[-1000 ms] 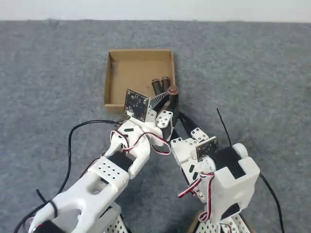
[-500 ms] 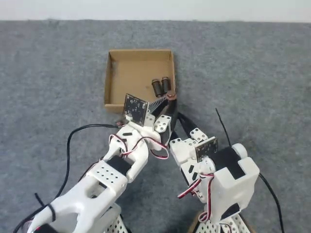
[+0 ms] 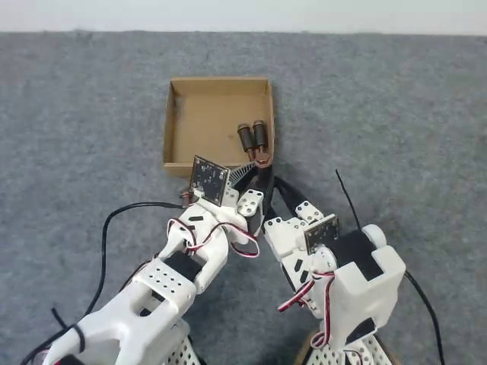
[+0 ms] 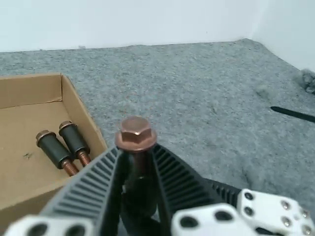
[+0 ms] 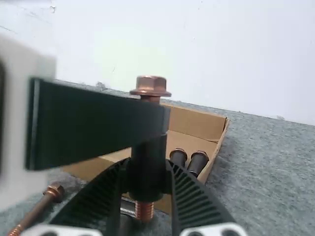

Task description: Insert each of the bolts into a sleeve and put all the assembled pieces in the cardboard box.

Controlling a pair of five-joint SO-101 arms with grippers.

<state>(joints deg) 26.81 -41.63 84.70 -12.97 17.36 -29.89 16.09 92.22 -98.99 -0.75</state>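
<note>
High view: two assembled pieces (image 3: 246,138) in cardboard box (image 3: 205,114); my left hand (image 4: 135,150) and right hand (image 5: 147,166) clasp a third piece (image 4: 135,132); loose bolt (image 5: 39,204) outstanding.

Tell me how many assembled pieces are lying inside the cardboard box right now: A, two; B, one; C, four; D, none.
A: two sleeved bolts lie side by side on the floor of the cardboard box, close to one wall.
</note>
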